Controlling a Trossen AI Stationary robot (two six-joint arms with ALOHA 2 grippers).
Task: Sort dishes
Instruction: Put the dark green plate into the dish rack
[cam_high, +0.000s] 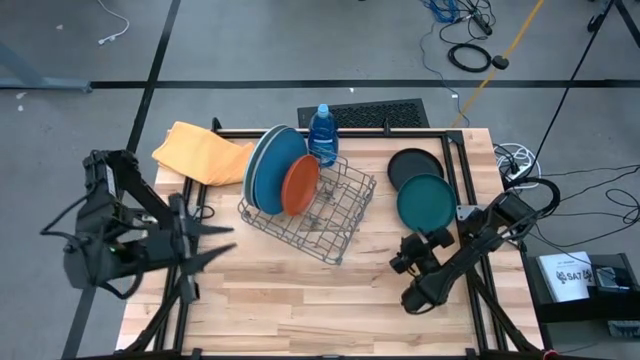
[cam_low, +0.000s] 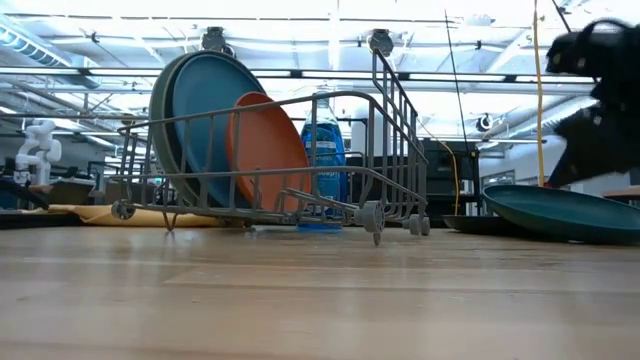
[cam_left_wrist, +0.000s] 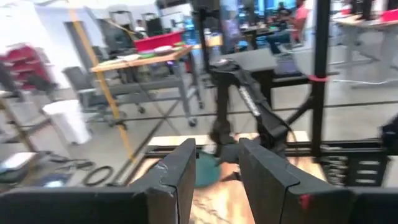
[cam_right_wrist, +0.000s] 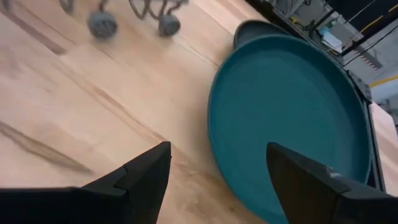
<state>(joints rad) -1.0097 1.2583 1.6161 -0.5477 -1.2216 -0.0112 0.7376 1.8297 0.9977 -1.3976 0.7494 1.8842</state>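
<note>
A wire rack (cam_high: 320, 205) stands mid-table. A grey plate (cam_low: 157, 115), a blue plate (cam_high: 278, 165) and a smaller orange plate (cam_high: 300, 185) stand on edge in it. To its right a dark teal plate (cam_high: 425, 203) lies tilted, its far edge propped on the rim of a black plate (cam_high: 413, 165) flat beyond it. My right gripper (cam_high: 412, 250) hovers open just near of the teal plate (cam_right_wrist: 286, 124), slanting down toward it. My left gripper (cam_high: 215, 245) is open and level, high over the table's left part, with nothing between its fingers.
A blue soap bottle (cam_high: 322, 133) stands just beyond the rack. A folded yellow cloth (cam_high: 200, 152) lies at the far left. Bare wood (cam_high: 300, 300) stretches along the near side. Black frame rails (cam_high: 462, 170) run along the table's right edge.
</note>
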